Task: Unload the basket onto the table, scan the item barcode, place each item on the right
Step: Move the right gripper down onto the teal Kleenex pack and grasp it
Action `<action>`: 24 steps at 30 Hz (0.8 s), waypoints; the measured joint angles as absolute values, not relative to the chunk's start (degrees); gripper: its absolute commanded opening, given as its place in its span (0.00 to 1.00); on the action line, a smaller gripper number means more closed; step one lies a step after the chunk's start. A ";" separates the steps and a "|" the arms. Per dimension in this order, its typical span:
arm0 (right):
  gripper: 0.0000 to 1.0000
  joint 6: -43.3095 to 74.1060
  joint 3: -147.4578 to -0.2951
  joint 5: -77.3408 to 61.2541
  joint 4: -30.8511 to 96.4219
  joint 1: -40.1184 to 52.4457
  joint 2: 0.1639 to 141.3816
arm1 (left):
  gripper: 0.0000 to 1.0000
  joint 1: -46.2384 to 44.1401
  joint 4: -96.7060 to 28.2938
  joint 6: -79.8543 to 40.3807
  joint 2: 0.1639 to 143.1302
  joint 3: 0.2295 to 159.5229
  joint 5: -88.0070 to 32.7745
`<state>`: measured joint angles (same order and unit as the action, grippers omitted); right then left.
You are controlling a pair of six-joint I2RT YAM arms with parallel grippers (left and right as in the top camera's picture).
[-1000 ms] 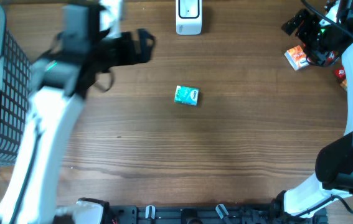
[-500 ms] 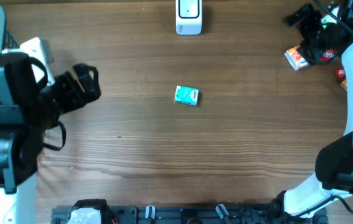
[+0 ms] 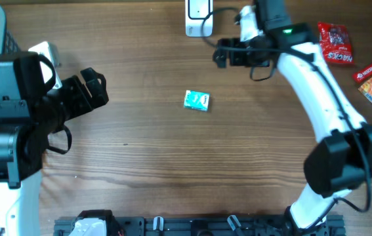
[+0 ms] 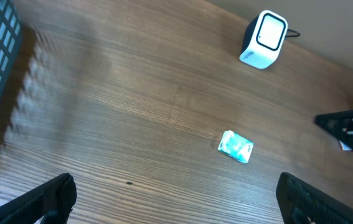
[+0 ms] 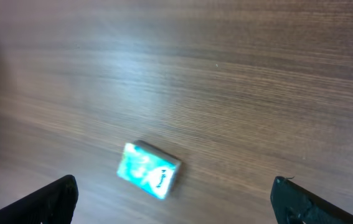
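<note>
Right hand (image 3: 222,54) hung spread, empty, near teal packet (image 3: 197,100) | left hand (image 3: 97,88) spread too | packet lay flat mid-worktop (image 3: 172,170) | judged light, soft, slippery; pinch its long edges.

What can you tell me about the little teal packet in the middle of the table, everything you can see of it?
The teal packet is a small, flat, rectangular pack in a glossy, soft-looking wrapper, teal with white patches and print too small to read. It lies flat near the middle of the wooden table, turned slightly askew to the table's edges. Only the table touches it and nothing holds it. No barcode can be made out on its upper face.
</note>
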<state>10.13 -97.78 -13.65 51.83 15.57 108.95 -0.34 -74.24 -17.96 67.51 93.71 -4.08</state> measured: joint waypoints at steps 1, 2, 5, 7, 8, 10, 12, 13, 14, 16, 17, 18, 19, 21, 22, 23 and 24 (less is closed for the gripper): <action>1.00 9.45 -97.73 -12.21 51.48 16.47 109.82 | 1.00 -0.34 -74.26 -17.96 67.64 93.71 -4.08; 1.00 8.69 -97.69 -11.57 51.20 17.02 110.43 | 1.00 -0.34 -74.26 -17.96 67.79 93.71 -4.08; 1.00 3.44 -97.60 -11.64 50.35 18.35 111.77 | 1.00 -0.34 -74.39 -17.96 67.94 93.71 -4.05; 1.00 -1.13 -97.58 -13.26 50.00 18.63 111.96 | 1.00 -0.34 -74.41 -17.96 67.94 93.71 -4.08; 1.00 -2.72 -97.58 -13.82 49.58 18.63 111.96 | 1.00 -0.34 -74.41 -17.96 67.94 93.71 -4.08; 1.00 -5.39 -97.58 -14.87 48.64 18.48 112.09 | 1.00 -0.34 -74.41 -17.96 67.94 93.71 -4.08; 0.96 -7.92 -97.58 -17.10 48.31 18.04 112.92 | 1.00 -0.34 -74.41 -17.96 67.94 93.71 -4.08; 0.91 -9.65 -97.58 -19.35 48.36 17.85 113.54 | 1.00 -0.34 -74.43 -17.96 67.94 93.71 -4.08; 0.87 -10.66 -97.58 -20.38 48.42 17.50 115.00 | 1.00 -0.34 -74.41 -17.96 67.94 93.71 -4.08; 0.85 -12.93 -97.58 -24.05 48.75 17.19 116.92 | 1.00 -0.34 -74.41 -17.98 67.94 93.71 -4.08; 0.85 -14.28 -97.58 -25.89 48.88 17.10 118.19 | 1.00 -0.34 -74.43 -17.96 67.94 93.71 -4.08; 0.85 -16.56 -97.58 -28.75 49.19 17.08 120.22 | 1.00 -0.34 -74.41 -17.96 67.94 93.71 -4.08; 0.85 -17.78 -97.58 -30.30 49.32 17.08 121.38 | 1.00 -0.34 -74.43 -17.96 67.94 93.71 -4.08; 0.84 -19.53 -97.58 -32.67 49.45 17.08 123.35 | 1.00 -0.34 -74.43 -17.96 67.94 93.71 -4.08; 0.82 -20.21 -97.58 -33.82 49.45 17.08 124.27 | 1.00 -0.34 -74.41 -17.96 67.94 93.71 -4.08; 0.80 -20.75 -97.58 -34.52 49.41 17.08 124.84 | 1.00 -0.34 -74.41 -17.96 67.94 93.71 -4.08; 0.79 -21.10 -97.58 -35.09 49.41 17.08 125.56 | 1.00 -0.34 -74.41 -17.96 67.94 93.71 -4.08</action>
<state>-21.10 -97.58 -35.09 49.41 17.08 125.56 -0.34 -74.41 -17.96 67.94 93.71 -4.08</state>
